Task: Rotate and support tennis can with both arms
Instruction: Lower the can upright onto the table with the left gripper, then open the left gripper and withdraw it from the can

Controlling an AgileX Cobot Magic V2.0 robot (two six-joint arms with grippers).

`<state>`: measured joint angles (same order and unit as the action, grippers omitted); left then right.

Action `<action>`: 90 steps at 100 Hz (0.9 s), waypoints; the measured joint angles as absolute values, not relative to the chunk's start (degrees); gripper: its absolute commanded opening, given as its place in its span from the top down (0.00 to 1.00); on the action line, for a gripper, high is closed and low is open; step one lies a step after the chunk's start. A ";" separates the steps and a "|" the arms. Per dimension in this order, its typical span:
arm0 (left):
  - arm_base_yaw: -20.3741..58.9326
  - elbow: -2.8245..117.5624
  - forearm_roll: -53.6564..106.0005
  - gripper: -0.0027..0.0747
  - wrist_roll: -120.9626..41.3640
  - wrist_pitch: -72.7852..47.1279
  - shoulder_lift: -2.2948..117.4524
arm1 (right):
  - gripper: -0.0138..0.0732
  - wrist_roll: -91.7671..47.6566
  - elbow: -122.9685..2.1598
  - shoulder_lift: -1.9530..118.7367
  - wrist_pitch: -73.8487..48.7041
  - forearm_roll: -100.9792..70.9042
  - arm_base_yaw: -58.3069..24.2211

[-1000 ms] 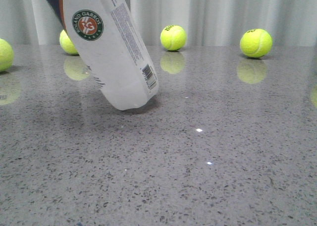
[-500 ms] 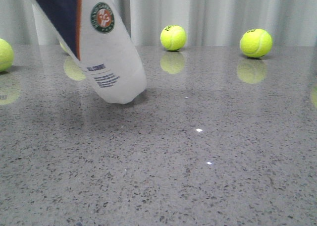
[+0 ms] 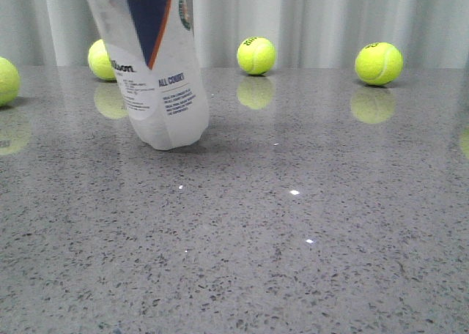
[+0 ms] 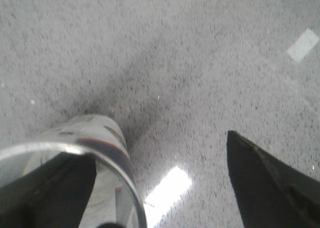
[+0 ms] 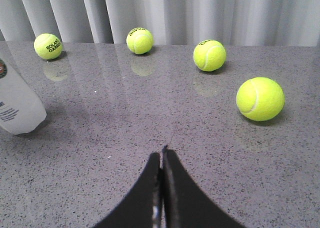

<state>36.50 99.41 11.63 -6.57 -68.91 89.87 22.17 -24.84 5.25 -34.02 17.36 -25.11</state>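
Observation:
The tennis can (image 3: 157,78) stands almost upright on its base on the grey table, leaning slightly left, with its navy panel and orange stripe facing the front view. Its top is out of frame there. In the left wrist view its metal rim (image 4: 107,150) lies by one black finger (image 4: 50,188), which sits inside the rim. The other finger (image 4: 270,183) is far off to the side, so my left gripper (image 4: 157,148) is open. My right gripper (image 5: 161,155) is shut and empty, held above the table, well away from the can (image 5: 17,105).
Yellow tennis balls lie along the back of the table (image 3: 256,55), (image 3: 379,63), (image 3: 102,59) and at the left edge (image 3: 6,80). The right wrist view shows one ball close by (image 5: 260,98). A pale curtain hangs behind.
The can has swung from a strong lean towards upright. It has also turned about its axis, so the navy panel now faces front and the round emblem has gone to the side.

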 measured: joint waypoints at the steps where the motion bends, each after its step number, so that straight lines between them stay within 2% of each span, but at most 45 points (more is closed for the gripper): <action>1: 36.50 99.82 11.74 0.29 -6.57 -68.91 89.99 | 0.91 22.17 -24.84 5.25 -34.02 17.36 -25.11; 54: 36.50 104.60 11.72 0.31 -6.93 -67.13 94.01 | 0.91 22.17 -24.51 5.25 -34.02 17.36 -25.11; 78: 37.91 104.21 10.22 0.66 -8.42 -59.42 90.30 | 0.91 22.17 -24.51 5.25 -34.02 17.36 -25.11; 90: 38.52 101.27 8.60 0.88 -8.42 -55.44 86.25 | 0.91 22.17 -24.51 5.25 -34.02 17.36 -25.11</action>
